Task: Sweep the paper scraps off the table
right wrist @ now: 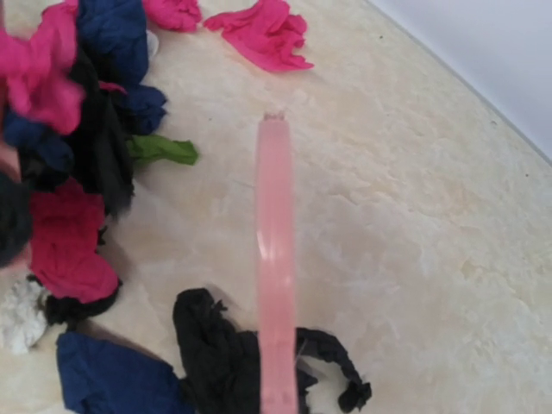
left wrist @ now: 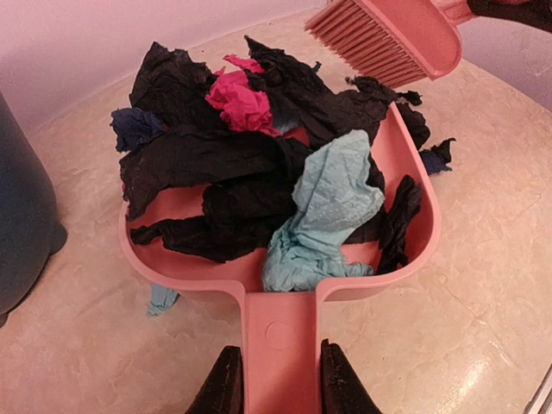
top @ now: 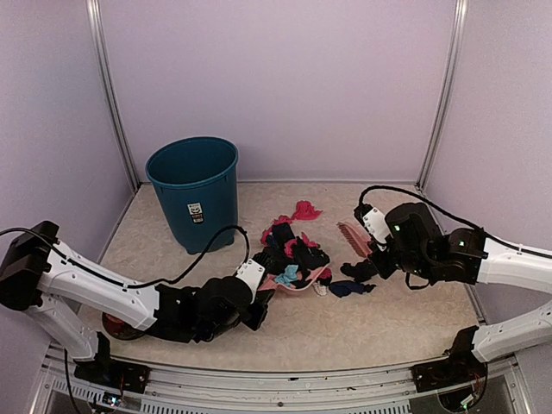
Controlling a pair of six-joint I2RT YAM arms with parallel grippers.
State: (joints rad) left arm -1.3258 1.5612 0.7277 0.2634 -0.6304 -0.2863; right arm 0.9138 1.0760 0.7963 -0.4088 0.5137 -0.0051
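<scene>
Left wrist view: left gripper [left wrist: 278,379] jaws clamp the pink dustpan [left wrist: 429,216] by its handle. Paper scraps [left wrist: 250,172] are heaped in the pan just ahead of the jaws. Judged light, soft and crumpled, prone to spill, so move them via the pan, held level. Right gripper [top: 376,252] is closed on the pink brush [left wrist: 392,34], with loose scraps under and left of its jaws. Table [left wrist: 466,328] is smooth and marbled. Lilac walls stand close; a teal bin [top: 194,185] sits beyond the left jaws.

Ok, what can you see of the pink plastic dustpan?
The pink plastic dustpan is held above the beige table, open mouth pointing away from the left gripper, whose fingers clamp its flat handle. Glossy, raised side walls. Black, magenta and teal paper scraps heap inside; the pink brush hangs near its far corner.
</scene>
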